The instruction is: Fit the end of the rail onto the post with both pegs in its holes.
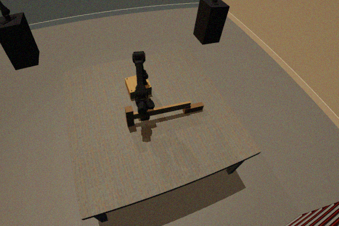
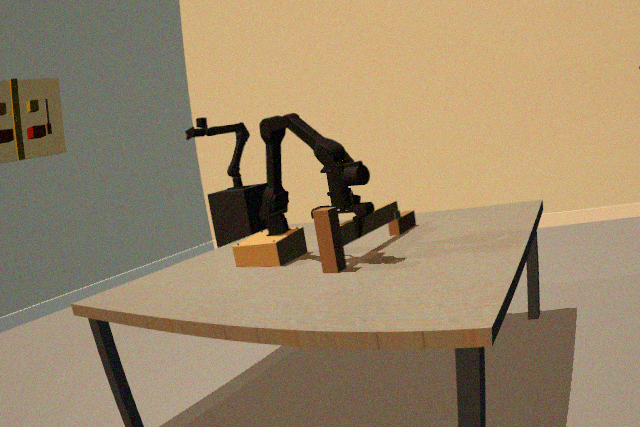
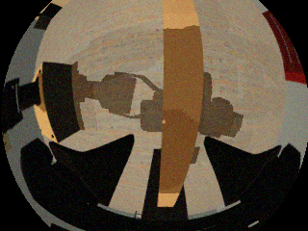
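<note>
The wooden rail (image 1: 169, 109) (image 2: 379, 218) (image 3: 182, 72) looks about level, with its near end raised off the table at the post (image 1: 130, 118) (image 2: 329, 241). No gap shows between rail and post, but the pegs and holes are hidden, so full seating cannot be confirmed. The far end sits at the bracket on the footboard block (image 1: 194, 108) (image 2: 402, 223). My gripper (image 1: 144, 116) (image 2: 348, 224) (image 3: 169, 140) is open around the rail close to the post. In the wrist view, both fingers stand apart from the rail, one on each side.
The arm's yellow base block (image 1: 131, 83) (image 2: 256, 253) stands behind the rail, near the post. The table (image 1: 153, 163) (image 2: 258, 303) extends in front of the rail. Other arms on dark pedestals (image 1: 209, 22) (image 2: 227, 213) stand beyond the table.
</note>
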You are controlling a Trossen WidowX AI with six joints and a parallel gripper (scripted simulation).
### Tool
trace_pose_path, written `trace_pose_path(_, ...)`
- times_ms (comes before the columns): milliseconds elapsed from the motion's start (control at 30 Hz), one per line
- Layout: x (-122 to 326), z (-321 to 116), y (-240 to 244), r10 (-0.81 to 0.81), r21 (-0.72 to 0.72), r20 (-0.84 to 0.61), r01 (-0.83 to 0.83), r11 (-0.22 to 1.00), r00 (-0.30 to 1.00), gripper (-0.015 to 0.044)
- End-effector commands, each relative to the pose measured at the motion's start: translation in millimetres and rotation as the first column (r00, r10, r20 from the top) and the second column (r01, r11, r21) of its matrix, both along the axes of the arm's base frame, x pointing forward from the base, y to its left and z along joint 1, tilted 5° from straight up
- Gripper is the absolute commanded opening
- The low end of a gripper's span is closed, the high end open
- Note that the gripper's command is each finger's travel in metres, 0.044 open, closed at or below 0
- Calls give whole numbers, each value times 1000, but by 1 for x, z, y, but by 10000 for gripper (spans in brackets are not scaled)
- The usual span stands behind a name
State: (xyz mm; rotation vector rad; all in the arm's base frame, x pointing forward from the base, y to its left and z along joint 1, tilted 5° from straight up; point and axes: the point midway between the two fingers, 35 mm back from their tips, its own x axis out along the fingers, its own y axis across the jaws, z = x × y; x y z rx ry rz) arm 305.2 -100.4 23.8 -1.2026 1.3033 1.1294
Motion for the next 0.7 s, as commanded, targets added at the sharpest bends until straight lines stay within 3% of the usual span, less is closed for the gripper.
trace_pose_path(0, 0, 0, 0, 0, -1, 0, 0, 1000, 1000, 440)
trace_pose_path(267, 3, 28, 33, 1, -4, 3, -1, 1000, 1000, 440)
trace_pose_path(667, 3, 28, 33, 1, -4, 3, -1, 1000, 1000, 440)
